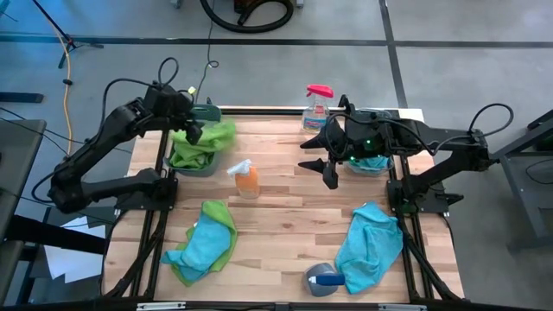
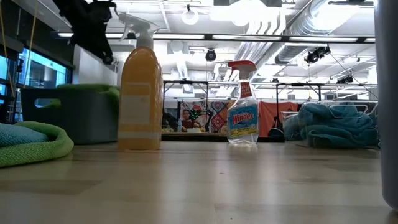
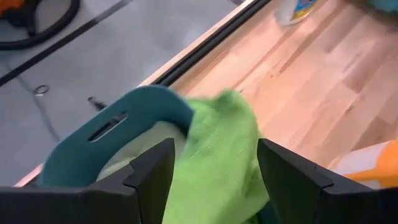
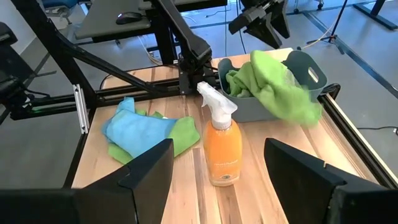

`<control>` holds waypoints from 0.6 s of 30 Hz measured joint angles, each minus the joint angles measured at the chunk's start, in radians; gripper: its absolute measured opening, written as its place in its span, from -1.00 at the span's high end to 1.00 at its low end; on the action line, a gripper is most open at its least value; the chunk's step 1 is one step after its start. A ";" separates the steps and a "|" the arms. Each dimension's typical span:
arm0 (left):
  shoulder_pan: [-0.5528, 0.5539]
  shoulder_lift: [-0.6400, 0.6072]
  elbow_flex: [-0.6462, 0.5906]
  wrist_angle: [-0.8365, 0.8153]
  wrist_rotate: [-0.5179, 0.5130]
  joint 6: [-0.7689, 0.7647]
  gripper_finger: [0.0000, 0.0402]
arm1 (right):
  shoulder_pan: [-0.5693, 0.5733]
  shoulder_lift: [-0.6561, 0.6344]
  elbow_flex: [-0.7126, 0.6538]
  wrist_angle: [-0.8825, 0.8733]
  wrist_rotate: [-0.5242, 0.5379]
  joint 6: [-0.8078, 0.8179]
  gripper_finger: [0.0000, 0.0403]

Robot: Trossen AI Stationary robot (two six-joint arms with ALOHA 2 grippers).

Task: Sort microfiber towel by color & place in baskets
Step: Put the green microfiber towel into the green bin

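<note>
Two end effectors open, empty: left [image 1: 192,130] above teal basket [image 1: 206,113]; green towel [image 1: 212,136] overhangs rim.

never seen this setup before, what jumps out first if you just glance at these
The bright green towel spilling over the rim of the teal basket at the table's far left, with the open left tool just above it. Next, the orange spray bottle standing mid-table, and the big blue towel heaped at the near right.

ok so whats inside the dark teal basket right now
A green towel fills the teal basket and spills over its rim. The open left gripper hangs above it. Anything beneath that towel is covered and cannot be seen.
</note>
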 joint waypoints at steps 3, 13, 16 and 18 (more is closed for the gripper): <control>-0.001 -0.007 0.000 -0.034 -0.078 -0.001 -0.09 | 0.000 0.000 0.000 0.000 0.000 0.000 -0.23; -0.051 0.030 0.001 0.094 0.145 -0.093 -0.09 | 0.000 0.000 0.000 0.001 0.000 -0.006 -0.23; -0.103 0.094 0.000 0.081 0.132 -0.106 -0.09 | 0.000 0.000 0.000 0.001 0.000 0.001 -0.23; -0.142 0.137 0.000 0.079 0.133 -0.093 -0.09 | 0.000 0.000 0.000 0.001 0.000 0.001 -0.23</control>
